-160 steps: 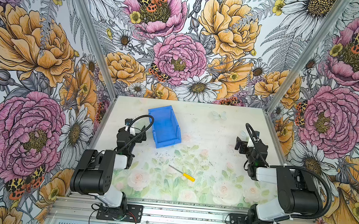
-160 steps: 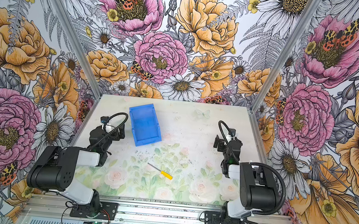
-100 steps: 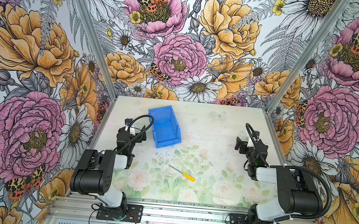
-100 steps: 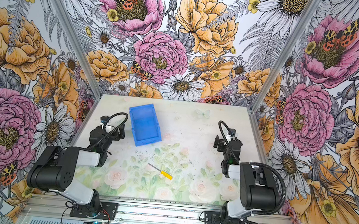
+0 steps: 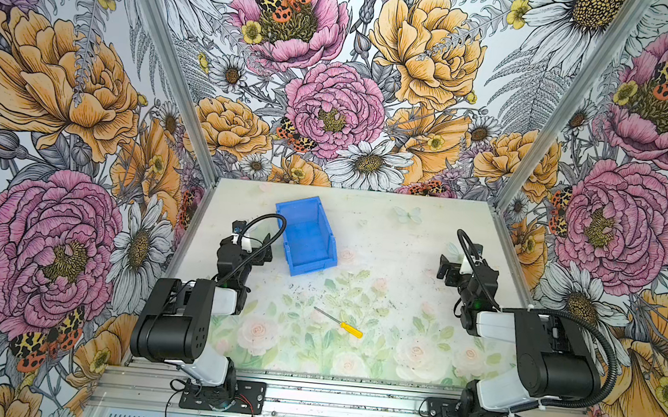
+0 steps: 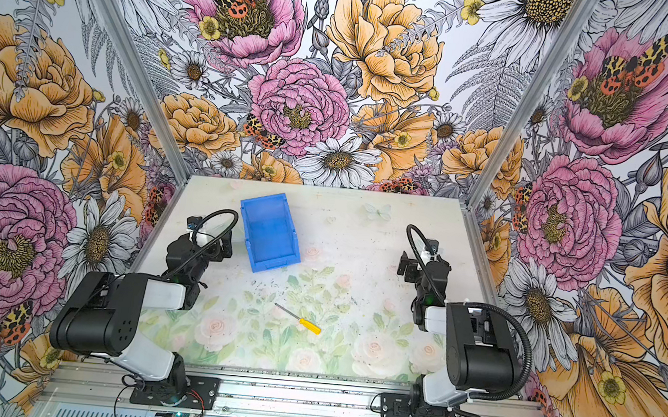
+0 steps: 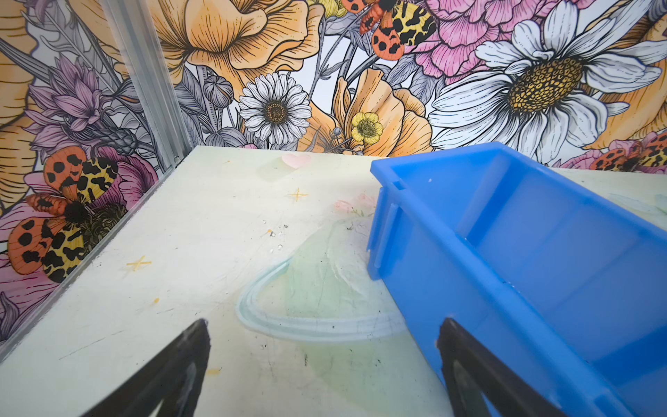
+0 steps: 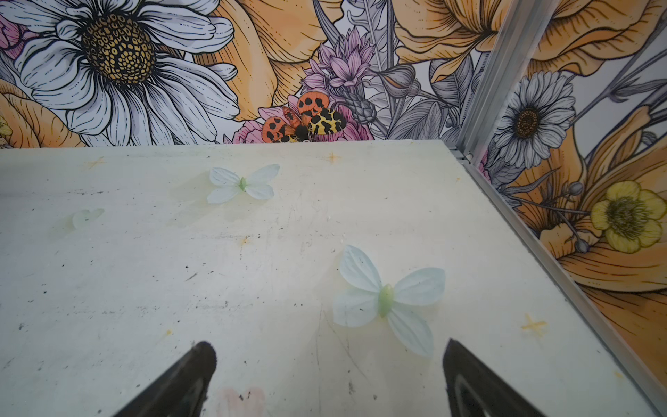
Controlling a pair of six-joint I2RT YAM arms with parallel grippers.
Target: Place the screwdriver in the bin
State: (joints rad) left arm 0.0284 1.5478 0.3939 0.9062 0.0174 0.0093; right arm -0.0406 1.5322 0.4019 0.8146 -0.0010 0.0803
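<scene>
Left gripper spread wide, holding nothing, low over the table just beside the bin, one finger right by its blue wall, touching or not too hard to tell; right gripper spread wide too, holding nothing, near the side wall. Up front, near the middle, the little screwdriver lying flat on the table, yellow handle to the front right, thin metal tip to the back left, well apart from both grippers and the bin. Farther back, left of the middle, the bin standing upright, low side facing front, flowery back wall behind it.
</scene>
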